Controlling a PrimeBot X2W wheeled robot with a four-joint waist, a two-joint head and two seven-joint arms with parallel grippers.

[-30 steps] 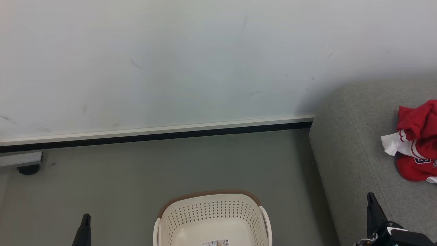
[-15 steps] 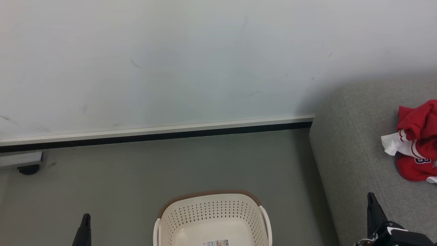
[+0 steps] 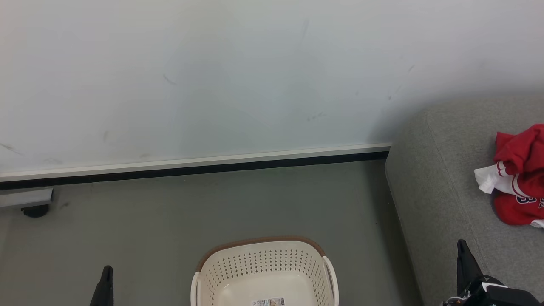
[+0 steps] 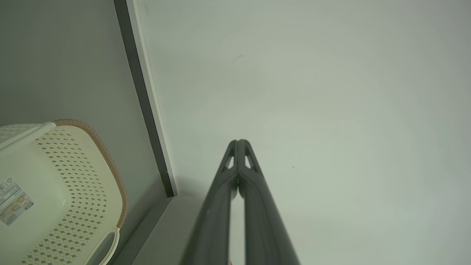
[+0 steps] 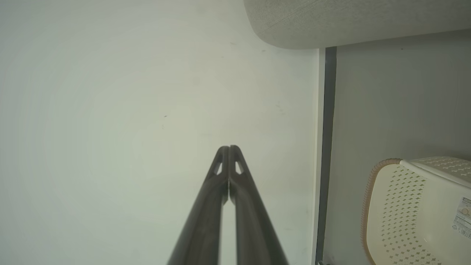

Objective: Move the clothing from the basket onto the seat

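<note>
The red and white clothing [image 3: 520, 178] lies bunched on the grey seat [image 3: 442, 187] at the right of the head view, dark lettering showing on its lower fold. The cream basket [image 3: 263, 272] stands on the floor at the bottom centre with nothing in it but its barcode sticker [image 3: 267, 302]. Left of the basket, my left gripper [image 3: 106, 272] points up; in its wrist view the fingertips [image 4: 238, 142] touch, shut on nothing. My right gripper [image 3: 462, 248] rises beside the seat's front edge, likewise shut and empty [image 5: 229, 149].
A white wall [image 3: 255, 76] with a pale skirting and dark strip [image 3: 191, 168] runs behind the grey floor [image 3: 212, 208]. A small wheeled object [image 3: 32, 204] sits at the far left by the wall. The basket [image 4: 55, 191] also shows in the left wrist view.
</note>
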